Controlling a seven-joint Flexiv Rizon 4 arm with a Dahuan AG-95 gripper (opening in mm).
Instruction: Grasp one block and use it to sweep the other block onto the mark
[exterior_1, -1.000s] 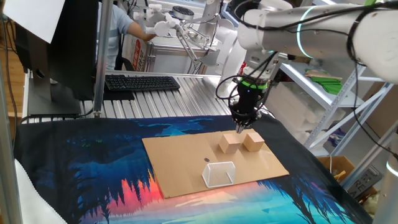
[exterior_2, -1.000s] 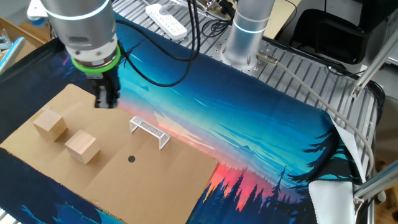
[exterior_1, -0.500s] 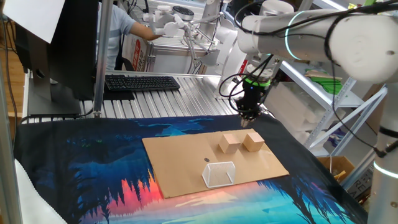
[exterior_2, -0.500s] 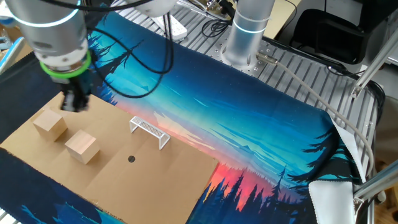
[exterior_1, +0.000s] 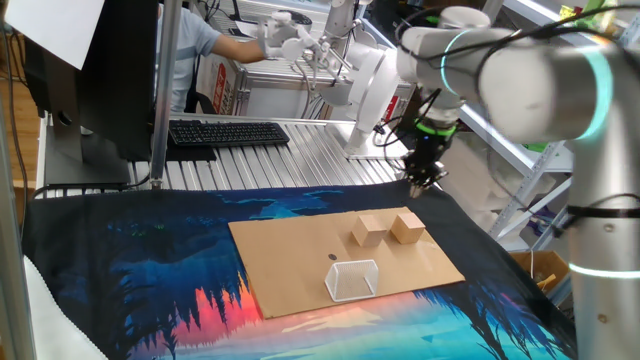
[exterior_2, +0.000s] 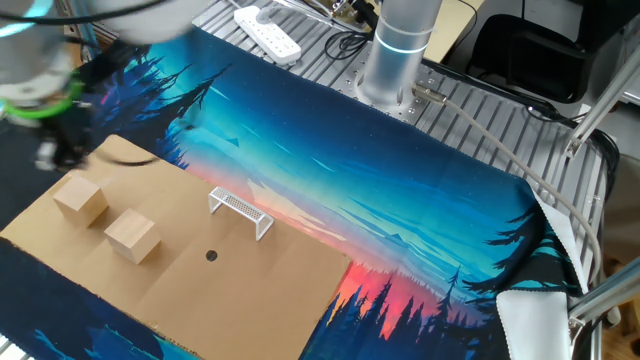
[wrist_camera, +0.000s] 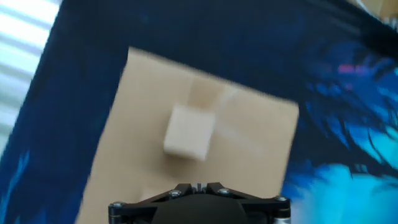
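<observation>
Two pale wooden blocks sit side by side on the brown cardboard sheet (exterior_1: 290, 270): one block (exterior_1: 369, 230) and the other block (exterior_1: 407, 226) to its right. In the other fixed view they show as a left block (exterior_2: 81, 197) and a right block (exterior_2: 131, 236). The mark (exterior_1: 333, 257), a tiny dark dot, lies on the cardboard near them and also shows in the other fixed view (exterior_2: 211, 255). My gripper (exterior_1: 425, 181) hangs above the cardboard's far corner, beyond the blocks, shut and empty; it is blurred in the other fixed view (exterior_2: 55, 152). The hand view shows one blurred block (wrist_camera: 189, 132) below the gripper (wrist_camera: 199, 185).
A small white toy goal with a net-like back stands on the cardboard near the mark, also in the other fixed view (exterior_2: 240, 210). A keyboard (exterior_1: 228, 132) and a person are behind the table. The arm's base (exterior_2: 400, 50) and cables stand at the cloth's edge.
My gripper has swung away from above the blocks, past the cardboard's far corner, still shut and empty. The blocks, mark and toy goal have not moved.
</observation>
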